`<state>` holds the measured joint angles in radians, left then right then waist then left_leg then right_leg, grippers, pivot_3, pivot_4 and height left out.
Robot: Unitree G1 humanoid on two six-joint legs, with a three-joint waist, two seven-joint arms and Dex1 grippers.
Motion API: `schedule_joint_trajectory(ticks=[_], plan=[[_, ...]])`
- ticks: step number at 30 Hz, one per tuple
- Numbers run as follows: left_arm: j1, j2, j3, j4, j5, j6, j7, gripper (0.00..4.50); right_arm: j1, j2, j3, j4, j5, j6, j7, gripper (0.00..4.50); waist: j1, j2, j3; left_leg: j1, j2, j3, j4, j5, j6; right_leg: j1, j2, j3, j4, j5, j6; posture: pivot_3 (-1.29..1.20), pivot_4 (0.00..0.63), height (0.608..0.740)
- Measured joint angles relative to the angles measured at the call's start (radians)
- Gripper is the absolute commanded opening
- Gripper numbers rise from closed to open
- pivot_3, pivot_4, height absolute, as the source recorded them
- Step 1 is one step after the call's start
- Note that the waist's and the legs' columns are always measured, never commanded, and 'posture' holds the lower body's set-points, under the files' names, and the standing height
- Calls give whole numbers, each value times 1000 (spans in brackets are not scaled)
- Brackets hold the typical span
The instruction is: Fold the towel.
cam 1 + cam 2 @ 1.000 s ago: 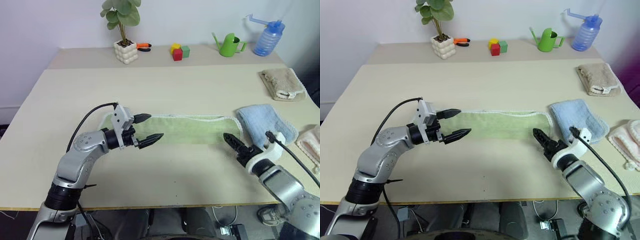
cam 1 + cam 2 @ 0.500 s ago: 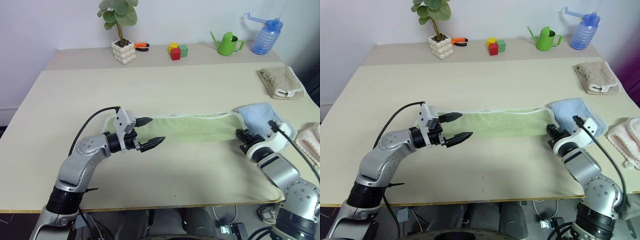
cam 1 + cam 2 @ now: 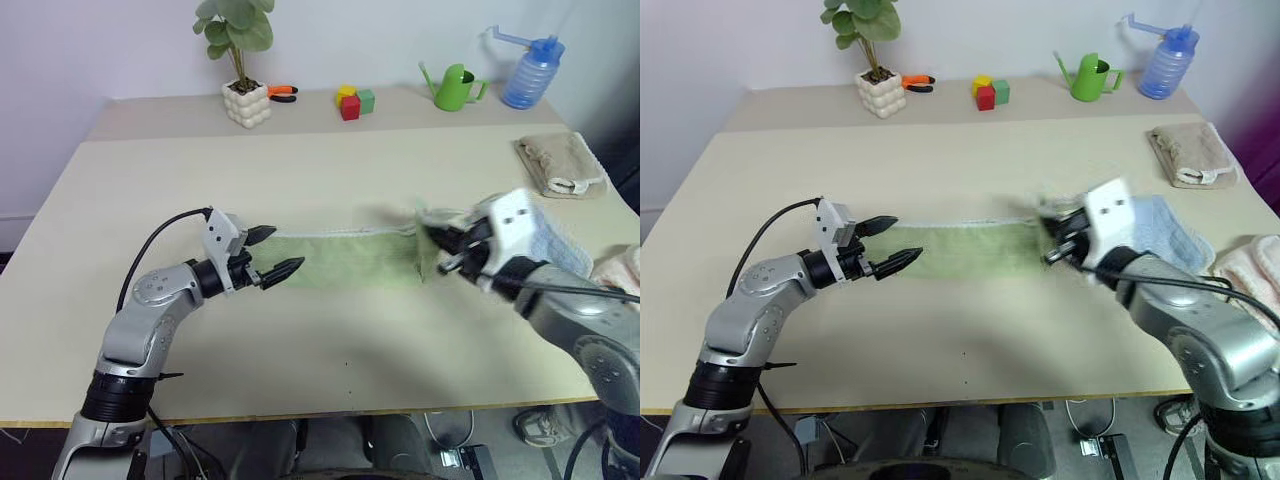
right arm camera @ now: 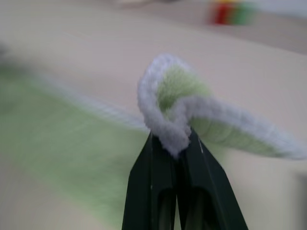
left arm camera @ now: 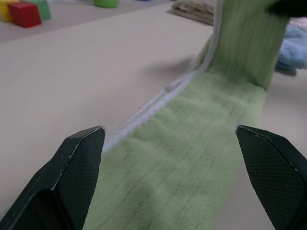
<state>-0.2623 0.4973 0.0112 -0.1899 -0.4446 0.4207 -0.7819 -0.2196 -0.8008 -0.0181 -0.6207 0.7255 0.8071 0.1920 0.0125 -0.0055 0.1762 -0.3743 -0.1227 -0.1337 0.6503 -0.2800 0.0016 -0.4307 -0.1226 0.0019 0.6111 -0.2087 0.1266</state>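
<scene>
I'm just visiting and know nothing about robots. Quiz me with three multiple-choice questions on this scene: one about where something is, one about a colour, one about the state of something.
1. Where does the potted plant stand?
A. at the far edge of the table, on the robot's left
B. on the green towel
C. beside the beige towel

2. What colour is the small watering can?
A. red
B. green
C. white

3. What is the right end effector doing?
A. hanging open above the table
B. resting on the blue bottle
C. shut on the towel's edge

Answers: 1 A, the potted plant stands far back on the left of the table. 2 B, the watering can is bright green. 3 C, the right end effector pinches the whitish edging of the towel, lifting that end.
</scene>
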Motion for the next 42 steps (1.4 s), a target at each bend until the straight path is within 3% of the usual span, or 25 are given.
schedule_joint_trajectory(ticks=[6, 12, 15, 19, 22, 25, 28, 29, 33, 37, 42], plan=[[24, 1, 10, -17, 1, -1, 21, 4470, -155, 58, 292, 106, -223, -7, 83, 52, 1, -1, 0, -1, 0, 0, 0, 0, 0, 0, 0, 0, -1, 0, 0, 0, 150, 730], [56, 0, 11, -53, -1, 4, 43, 4470, -162, 109, 393, 169, -340, -20, 171, 52, 1, -1, 0, -1, 0, -1, 0, 0, 0, -1, 0, 0, 0, 0, 0, 0, 150, 730], [61, 1, 12, -54, -1, 4, 47, 4470, -159, 115, 386, 175, -356, -28, 217, 877, 1, -1, 0, -1, 0, -1, 0, 0, 0, -1, 0, 0, 0, 0, 0, 0, 150, 730], [62, 4, 14, -54, -1, 4, 48, 4470, -125, 114, 315, 159, -350, -47, 266, 2742, 1, -1, 0, -1, 0, -1, 0, 0, 0, -1, 0, 0, 0, 0, 0, 0, 150, 730], [64, 8, 20, -55, -1, 4, 49, 4470, -65, 99, 202, 98, -295, -97, 348, 2742, 2, -1, 0, -1, 0, -1, -1, 0, 0, -1, 0, 0, -1, 0, 0, 0, 150, 730], [70, 14, 31, -55, -1, 4, 54, 4470, -43, 109, 87, 62, -207, -111, 399, 1733, 0, -1, 0, 0, 0, -1, -1, 0, 0, -1, 0, 0, 0, 0, 0, 0, 150, 730], [92, 18, 55, -56, -2, 4, 60, 4470, -82, 141, -1, 118, -172, -94, 379, 219, -2, -1, 0, 0, 0, -1, -1, 0, 0, -1, 0, 0, 0, 0, 0, 0, 150, 730], [100, 20, 61, -56, -2, 4, 64, 4470, -105, 155, -6, 152, -182, -96, 367, 15, -2, -1, 0, 0, 0, -1, -1, 0, 0, -1, 0, 0, 0, 0, 0, 0, 150, 730], [112, 11, 91, -57, -10, 5, 87, 4470, -161, 200, 52, 275, -275, -141, 340, 15, 2, -1, 0, -1, 0, -1, -1, 0, -1, -1, 0, 0, 0, 0, 0, 0, 150, 730], [139, -10, 141, -75, -40, 32, 142, 4470, -211, 282, 201, 485, -441, -260, 323, 15, -3, -2, 0, 0, 0, -1, -1, 0, -2, -2, 0, 0, 1, 0, -1, 0, 150, 730], [238, -6, 215, -143, -100, 101, 182, 4470, -181, 321, 287, 598, -559, -371, 330, 15, -4, -2, 0, 0, 0, 0, -1, 2, -5, -3, 0, 2, 1, 0, -1, 0, 150, 730]])
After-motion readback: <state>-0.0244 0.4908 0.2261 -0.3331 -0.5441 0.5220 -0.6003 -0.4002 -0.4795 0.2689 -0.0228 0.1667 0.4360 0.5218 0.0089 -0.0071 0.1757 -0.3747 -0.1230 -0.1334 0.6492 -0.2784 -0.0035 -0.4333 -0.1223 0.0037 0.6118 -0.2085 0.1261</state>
